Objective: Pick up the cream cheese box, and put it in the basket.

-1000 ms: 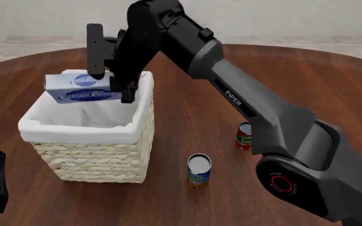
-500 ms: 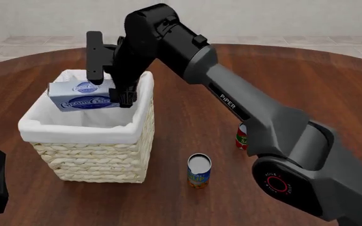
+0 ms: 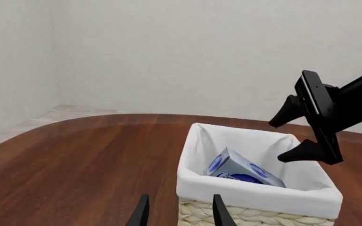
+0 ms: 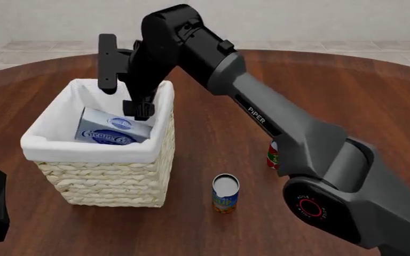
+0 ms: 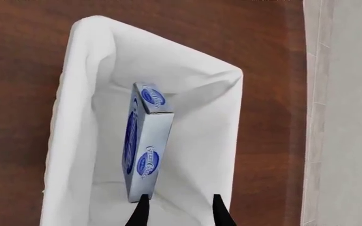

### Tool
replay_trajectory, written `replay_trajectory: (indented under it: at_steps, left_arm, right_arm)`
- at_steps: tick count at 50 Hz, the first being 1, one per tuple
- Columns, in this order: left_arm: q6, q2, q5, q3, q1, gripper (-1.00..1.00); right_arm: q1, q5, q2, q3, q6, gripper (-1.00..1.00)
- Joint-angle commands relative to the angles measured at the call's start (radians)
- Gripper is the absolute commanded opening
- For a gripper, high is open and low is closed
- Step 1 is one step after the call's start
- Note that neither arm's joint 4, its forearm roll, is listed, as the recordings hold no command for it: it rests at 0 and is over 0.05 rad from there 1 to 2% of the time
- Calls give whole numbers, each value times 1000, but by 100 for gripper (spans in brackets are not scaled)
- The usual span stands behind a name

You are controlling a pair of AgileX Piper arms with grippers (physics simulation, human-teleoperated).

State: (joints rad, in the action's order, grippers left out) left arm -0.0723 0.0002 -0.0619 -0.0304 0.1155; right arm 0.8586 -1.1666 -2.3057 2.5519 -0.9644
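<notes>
Right gripper (image 4: 123, 88) has let go: jaws apart, empty, hovering over the basket (image 4: 158, 133). The cream cheese box (image 4: 112, 128), clamped above the rim half a second ago, now lies tilted inside. Left gripper (image 3: 179, 214) sits low with jaws apart, unmoved.

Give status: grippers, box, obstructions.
Right gripper open above the basket. Left gripper open, idle. Cream cheese box inside basket, tilted. Nothing in the way.
</notes>
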Motion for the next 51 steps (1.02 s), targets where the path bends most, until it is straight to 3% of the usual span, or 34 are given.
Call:
replay_trajectory:
  at_steps: [1, 11, 28, 37, 51]
  left_arm:
    - [0, 0, 0, -1, 1, 100]
    - [1, 0, 1, -1, 0, 100]
    - [4, 0, 2, -1, -3, 100]
    - [6, 0, 2, -1, -4, 100]
    - [7, 0, 0, -3, -4, 100]
  right_arm:
    - [1, -7, -2, 18, 0, 100]
    - [-1, -44, -19, 89, -7, 100]
    - [2, -48, 10, 109, -15, 100]
    - [16, 3, 91, -7, -25, 100]
    - [25, 47, 147, -88, -26, 100]
